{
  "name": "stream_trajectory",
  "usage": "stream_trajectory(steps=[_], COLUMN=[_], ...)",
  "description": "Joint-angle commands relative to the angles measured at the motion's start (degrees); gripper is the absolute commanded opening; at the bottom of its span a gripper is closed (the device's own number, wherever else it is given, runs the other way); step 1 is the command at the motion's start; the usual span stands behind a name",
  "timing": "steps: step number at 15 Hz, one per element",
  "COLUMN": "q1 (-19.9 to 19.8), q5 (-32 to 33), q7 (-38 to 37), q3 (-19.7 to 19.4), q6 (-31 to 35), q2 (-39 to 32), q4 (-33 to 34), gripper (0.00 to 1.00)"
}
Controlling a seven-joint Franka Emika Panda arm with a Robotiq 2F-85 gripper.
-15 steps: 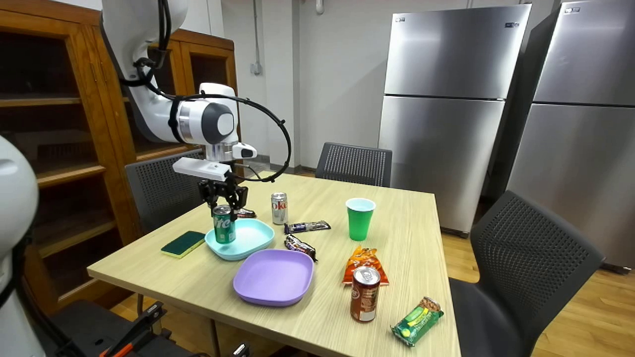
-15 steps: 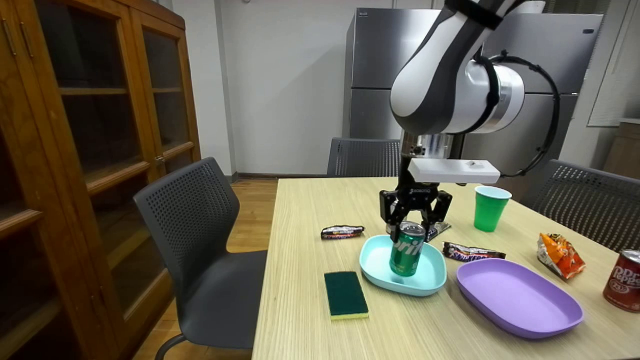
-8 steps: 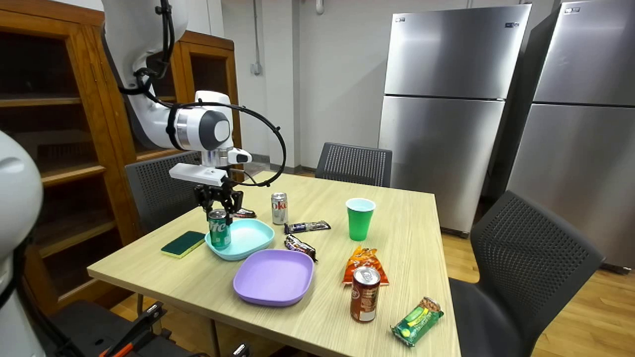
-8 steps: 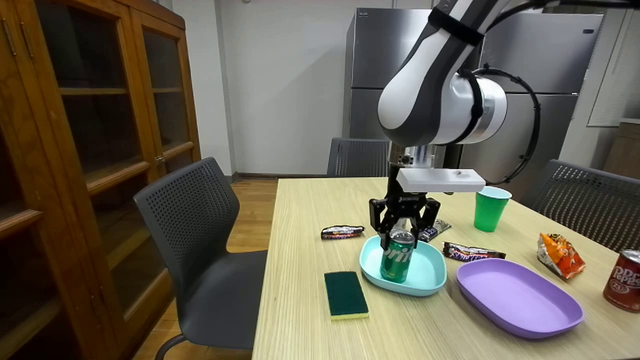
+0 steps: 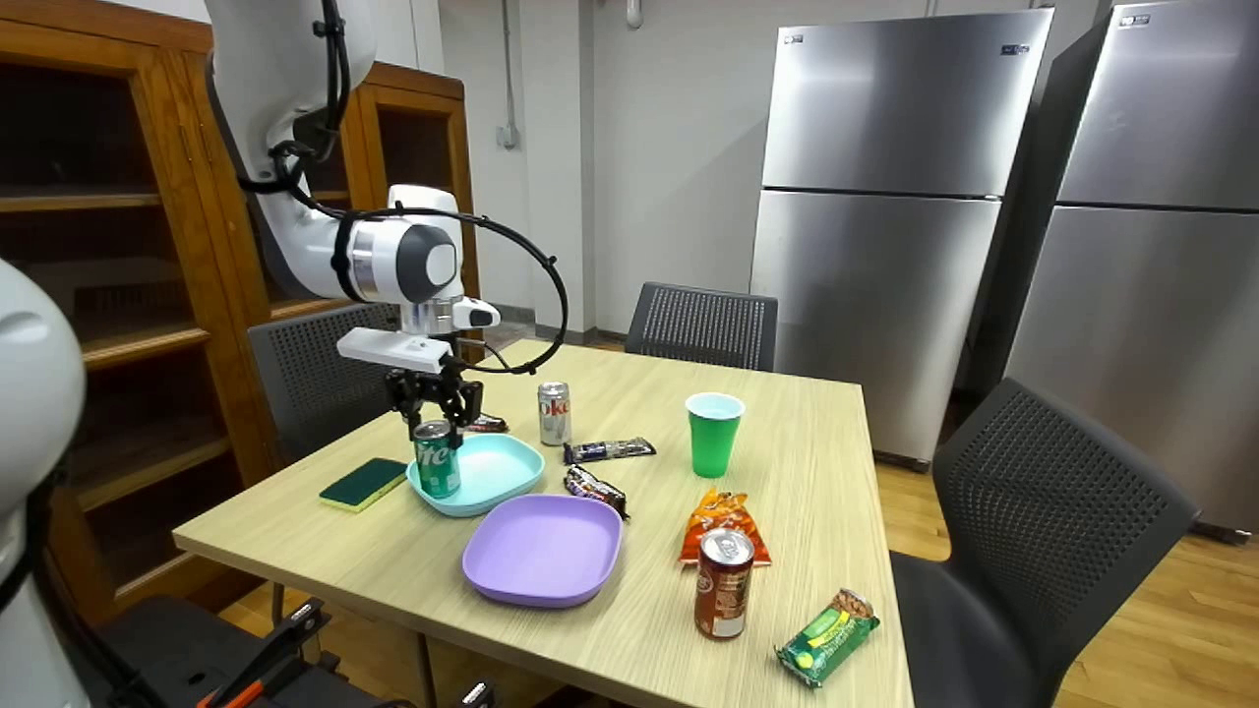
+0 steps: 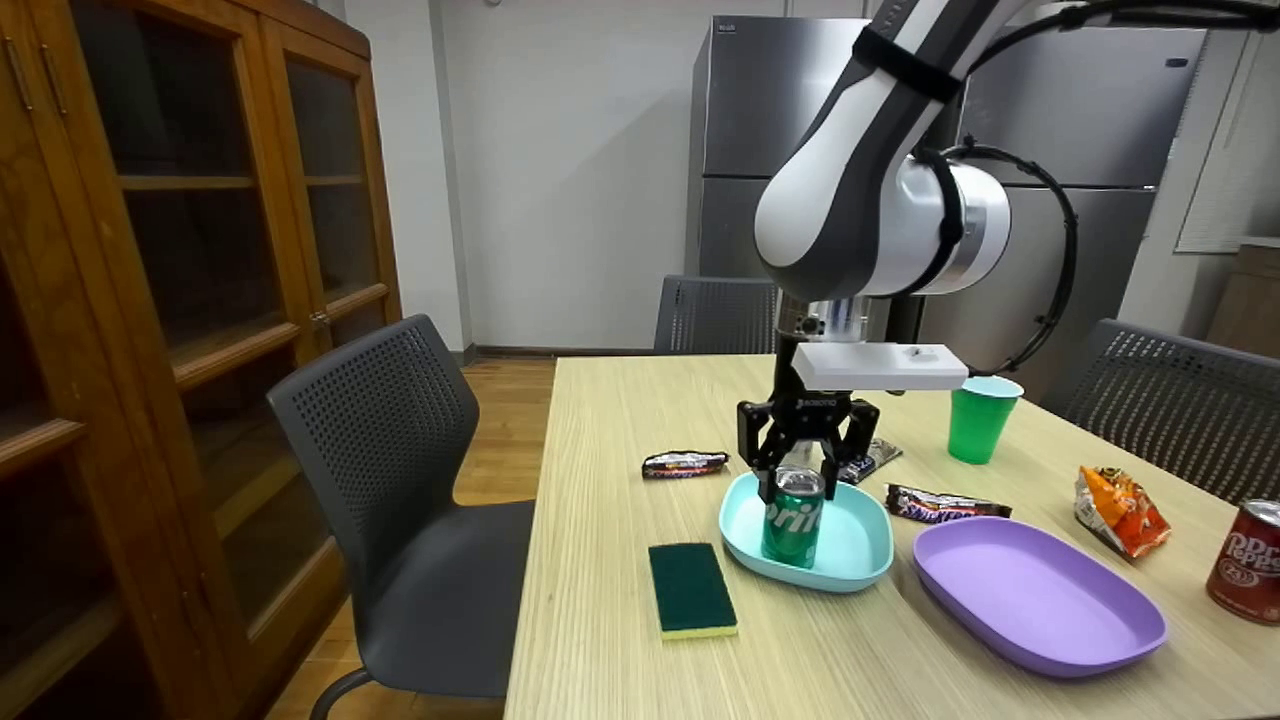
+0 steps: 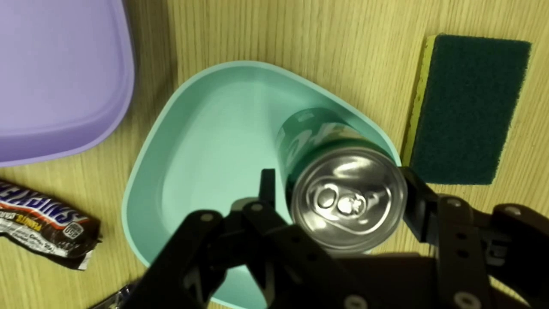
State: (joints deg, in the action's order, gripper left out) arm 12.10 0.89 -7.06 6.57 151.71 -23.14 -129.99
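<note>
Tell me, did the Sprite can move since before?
Yes. In both exterior views, the Sprite can has shifted left and lower in the picture against the turquoise dish, toward the scrub sponge.

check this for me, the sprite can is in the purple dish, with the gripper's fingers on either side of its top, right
Not quite: the Sprite can is in the turquoise dish, not the purple dish; the wrist view shows it. The fingers of the gripper are indeed on either side of its top.
</note>
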Motion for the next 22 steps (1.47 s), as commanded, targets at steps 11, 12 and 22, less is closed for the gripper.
stream_trajectory(steps=[11,12,22], q1=[-2.1,-2.2,-2.0], q5=[0.8,1.0,1.7], q7=[-0.5,-0.9,-2.9], q3=[-3.2,-3.6,-6.9], q6=[-5.1,-4.8,-10.3], q2=[3.2,2.1,-9.8], q4=[5.4,6.8,23.7], gripper=[1.0,1.0,1.0])
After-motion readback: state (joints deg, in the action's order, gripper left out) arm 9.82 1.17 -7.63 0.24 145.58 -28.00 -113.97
